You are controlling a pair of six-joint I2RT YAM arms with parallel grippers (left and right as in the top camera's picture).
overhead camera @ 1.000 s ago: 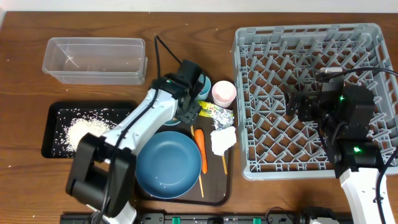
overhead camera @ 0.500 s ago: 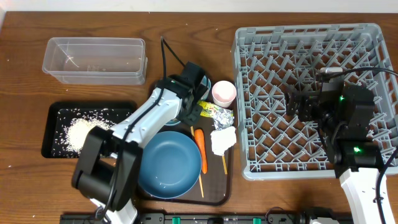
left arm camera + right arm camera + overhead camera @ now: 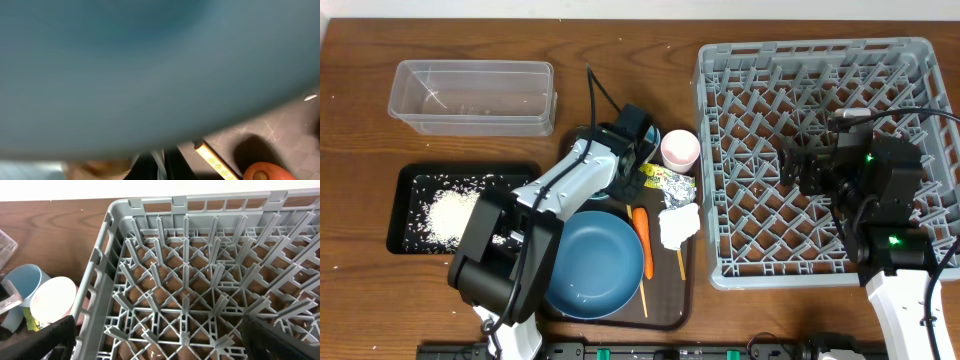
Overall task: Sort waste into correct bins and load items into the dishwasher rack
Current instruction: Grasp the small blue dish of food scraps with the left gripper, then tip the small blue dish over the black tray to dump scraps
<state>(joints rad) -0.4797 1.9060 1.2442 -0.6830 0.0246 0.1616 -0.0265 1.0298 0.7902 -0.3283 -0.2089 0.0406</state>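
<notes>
My left gripper (image 3: pixel 618 183) is low over the brown serving tray (image 3: pixel 665 312), shut on the thin rim of the small light-blue bowl (image 3: pixel 603 196). In the left wrist view the bowl (image 3: pixel 150 65) fills the frame as a blur, with its pale rim pinched between the dark fingers (image 3: pixel 175 167). Beside it lie the foil wrapper (image 3: pixel 666 180), the carrot (image 3: pixel 642 240), the napkin (image 3: pixel 678 225), the dark-blue plate (image 3: pixel 590 265) and two chopsticks (image 3: pixel 645 290). The light-blue cup (image 3: pixel 646 140) and pink cup (image 3: pixel 680 150) stand behind. My right gripper (image 3: pixel 165 345) hangs open over the dishwasher rack (image 3: pixel 820 160).
The clear tub (image 3: pixel 470 95) stands at the back left. In front of it the black tray (image 3: pixel 410 180) holds white rice (image 3: pixel 450 212). The grey rack's wall rises just right of the serving tray and the cups.
The left gripper's jaws have closed on the bowl's rim, and the left arm's elbow has swung a little to the right. The right arm has not moved.
</notes>
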